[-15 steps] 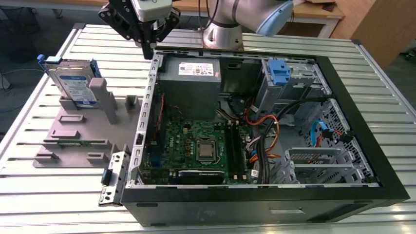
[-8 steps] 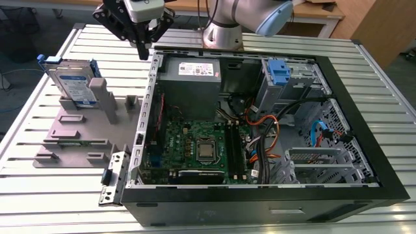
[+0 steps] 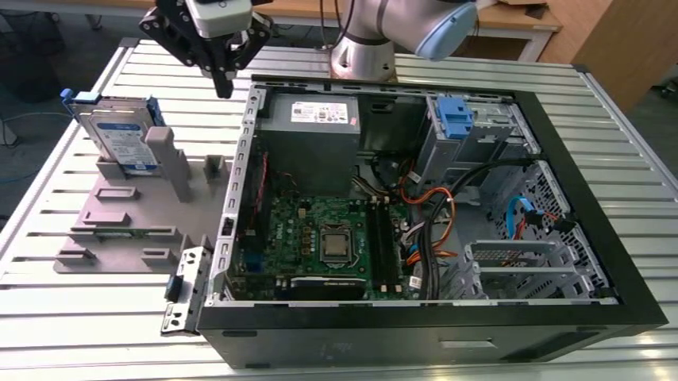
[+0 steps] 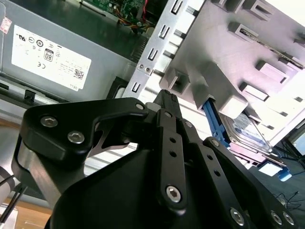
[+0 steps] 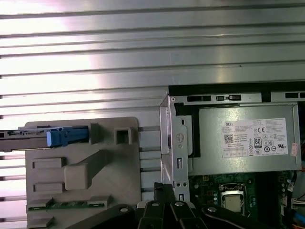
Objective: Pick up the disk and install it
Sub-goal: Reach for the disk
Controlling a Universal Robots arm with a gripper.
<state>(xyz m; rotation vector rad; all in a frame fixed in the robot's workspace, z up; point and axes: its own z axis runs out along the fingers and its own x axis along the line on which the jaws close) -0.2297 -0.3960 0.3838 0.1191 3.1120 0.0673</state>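
Observation:
The disk [image 3: 122,135] stands on edge in a slot of the grey fixture [image 3: 127,206] at the exterior view's left, silver with a white-and-blue label and blue rails. The first wrist view shows its thin edge [image 5: 24,141], and the second wrist view shows the disk [image 4: 248,131] past the fingers. My gripper [image 3: 222,83] hangs above the slatted table, between the disk and the open computer case [image 3: 593,182], near the case's back corner. Its black fingers [image 4: 167,102] are shut together with nothing in them. In the first wrist view the gripper [image 5: 164,191] points down beside the case wall.
The case lies open with a grey power supply [image 3: 313,111], a motherboard [image 3: 317,238], cables and a drive bay with a blue latch [image 3: 452,117]. A green memory stick [image 3: 122,232] lies in the fixture. A detached metal bracket [image 3: 186,290] leans at the case's front corner.

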